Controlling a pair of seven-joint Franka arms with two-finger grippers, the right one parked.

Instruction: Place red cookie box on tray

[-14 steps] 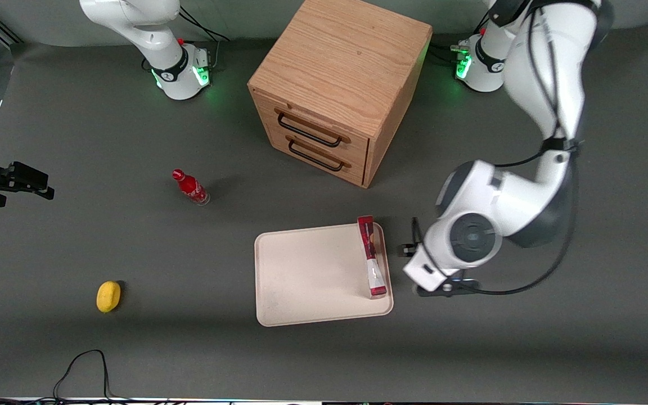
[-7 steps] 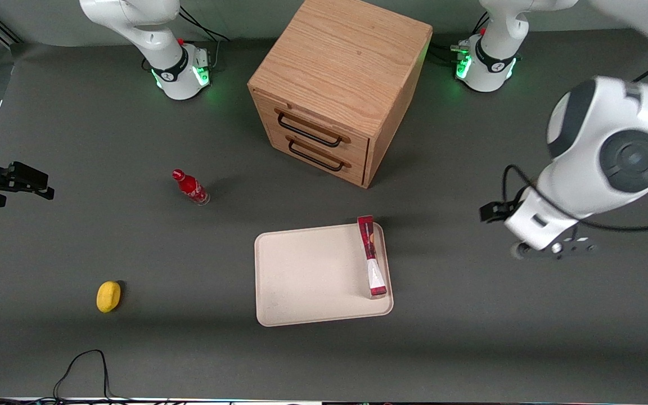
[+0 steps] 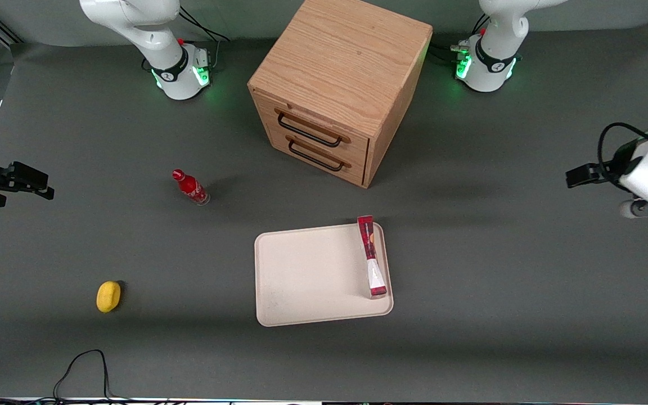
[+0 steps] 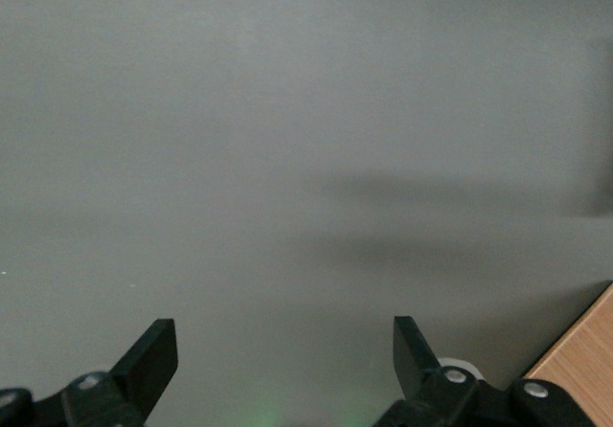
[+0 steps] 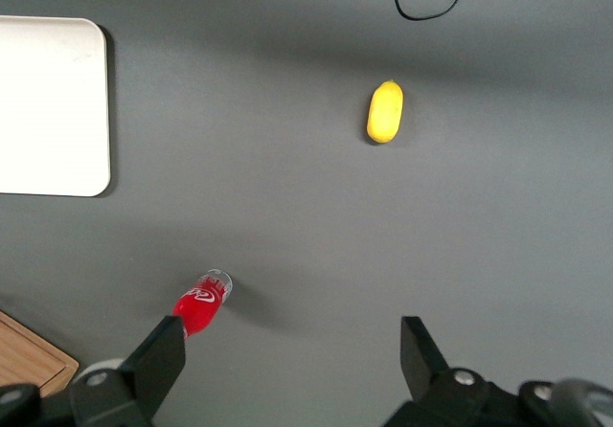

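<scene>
Lemon [image 3: 108,296]: yellow, alone on the tabletop [image 3: 76,236] toward the parked arm's end; nearer the front camera than the bottle.
Bottle [image 3: 190,187]: small, red cap, standing near the cabinet, apart from the tray.
Cabinet [image 3: 340,84]: wooden, two drawers with dark handles, both shut; farther from the front camera than the tray.
Tray [image 3: 307,275]: pale, flat on the tabletop in front of the cabinet's drawers, with a gap between them.
Box [image 3: 371,256]: red, on the tray, standing on a long thin edge along the tray's rim on the working arm's side; one end reaches the tray corner nearest the cabinet, the other stops short of the corner nearest the camera. Nothing touches it.
Arm: left arm drawn off to its own end of the tabletop, wrist raised, only partly in the front view.
Gripper [image 4: 285,350]: fingers [image 4: 153,355] spread wide, nothing between them; wrist view shows only bare grey tabletop under them and a sliver of wood at the edge.
Gripper to box: well apart; the gripper [image 3: 647,207] sits far off toward the working arm's end, a little farther from the camera than the box, open tabletop between them.
</scene>
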